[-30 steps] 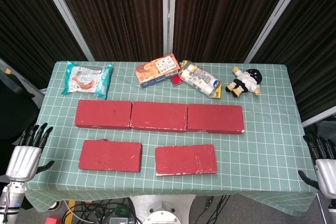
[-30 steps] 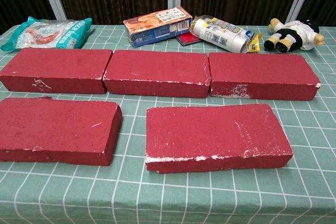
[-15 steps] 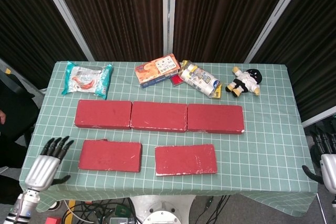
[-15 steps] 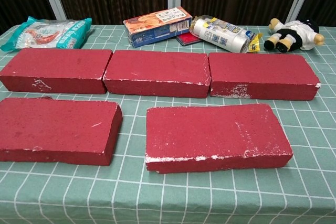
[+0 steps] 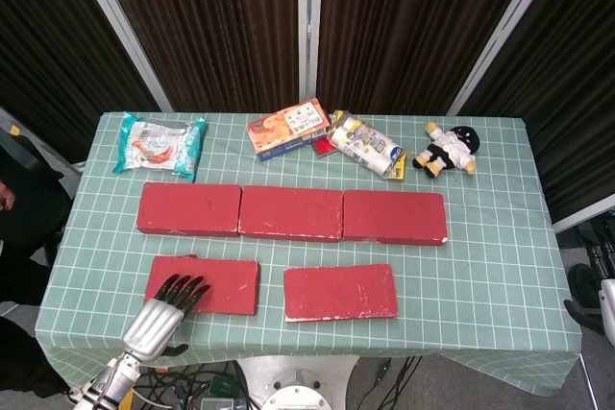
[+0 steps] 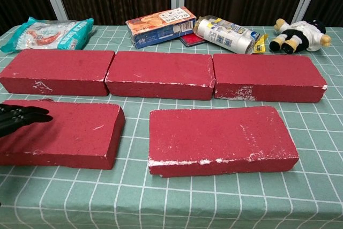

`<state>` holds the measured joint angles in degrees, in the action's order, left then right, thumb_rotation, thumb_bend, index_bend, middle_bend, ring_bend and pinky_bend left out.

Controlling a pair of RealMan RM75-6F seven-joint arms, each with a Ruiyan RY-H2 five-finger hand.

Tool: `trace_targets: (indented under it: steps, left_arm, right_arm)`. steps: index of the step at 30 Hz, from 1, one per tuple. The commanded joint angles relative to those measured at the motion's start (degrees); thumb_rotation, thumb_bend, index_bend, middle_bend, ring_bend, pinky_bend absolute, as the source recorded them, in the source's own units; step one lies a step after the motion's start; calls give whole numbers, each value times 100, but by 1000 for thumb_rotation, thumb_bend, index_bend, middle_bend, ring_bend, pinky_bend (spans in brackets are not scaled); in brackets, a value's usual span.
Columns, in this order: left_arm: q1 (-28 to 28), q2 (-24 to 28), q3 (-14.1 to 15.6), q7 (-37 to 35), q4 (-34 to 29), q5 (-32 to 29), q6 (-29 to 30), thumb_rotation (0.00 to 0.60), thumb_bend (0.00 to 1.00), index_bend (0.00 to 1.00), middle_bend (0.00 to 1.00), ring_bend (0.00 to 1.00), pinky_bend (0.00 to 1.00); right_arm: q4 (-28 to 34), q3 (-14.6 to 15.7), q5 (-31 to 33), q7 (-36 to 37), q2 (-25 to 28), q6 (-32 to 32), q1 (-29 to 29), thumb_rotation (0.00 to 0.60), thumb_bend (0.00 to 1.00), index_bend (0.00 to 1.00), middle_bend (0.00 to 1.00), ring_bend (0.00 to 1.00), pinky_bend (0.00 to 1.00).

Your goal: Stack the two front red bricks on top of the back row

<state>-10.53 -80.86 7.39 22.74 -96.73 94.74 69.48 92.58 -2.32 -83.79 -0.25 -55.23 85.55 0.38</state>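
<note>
**A:** What is nearest to you?

**B:** The robot's left hand [image 5: 161, 319], at the table's [image 5: 480, 304] near edge. Its dark fingers [image 6: 24, 115] are spread, holding nothing, and reach over the near left part of the front left brick [image 5: 202, 284]. I cannot tell whether they touch it. The right hand [image 5: 605, 290] is barely visible at the far right edge, well apart from everything; I cannot tell how its fingers lie.

**A:** And the bricks?

**B:** Two red bricks lie flat in front, the front right brick [image 5: 340, 292] beside the left one with a gap between. Behind them the back row [image 5: 291, 212], three red bricks end to end, touching.

**A:** How should it grasp?

**B:** I judge it should close across the brick's short width, near the middle, so the brick lifts level, then set it flat astride two back bricks.

**A:** Any containers?

**B:** At the far edge: a sealed teal snack bag [image 5: 159, 144], an orange box [image 5: 287, 127], closed, and a wrapped roll [image 5: 367, 144]; contents unseen. A plush doll [image 5: 448, 152] lies far right.
</note>
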Motion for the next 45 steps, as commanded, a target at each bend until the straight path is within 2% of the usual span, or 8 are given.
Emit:
trace_targets:
  steps: [1,9,16,21,29,33,40,45]
  left_arm:
    - [-159,-134,-188,278,-162,-168,-179,600,0,41,0,0,0]
    - [-451,-396,-545,813,-343,-807,-593,600,0,41,0,0,0]
    - [-801,-763,-885,1113,-127,-1472,-983,600,0,40,0,0,0]
    - [-1008,-814,-1025,1208,-63,-1840,-1141,600,0,38,0,0,0]
    - [-1206,-645,-1057,1233,-275,-2202,-1238,600,0,36,0,0,0]
    - [-1359,-535,-1057,1348,-416,-2585,-1408,600,0,36,4,0,0]
    - [-1611,-508,-1055,1570,-481,-3048,-1479,600,10,36,125,0,0]
    - [-1681,-501,-1000,1602,-566,-3031,-1307,600,96,36,197,0,0]
  right_arm:
    - [-63,-13,39,59,-11,-11,-12,600,131,0,0,0,0]
    - [-214,-25,86,153,-66,-100,6,600,146,0,0,0,0]
    - [-307,-37,134,194,-106,-186,30,600,155,0,0,0,0]
    - [-353,-51,177,201,-111,-212,29,600,159,0,0,0,0]
    - [-382,-56,205,173,-144,-278,51,600,163,0,0,0,0]
    - [-364,-62,185,149,-153,-268,59,600,167,0,0,0,0]
    - [-372,-86,229,107,-172,-250,49,600,175,0,0,0,0]
    - [-408,-102,276,105,-204,-267,49,600,176,0,0,0,0]
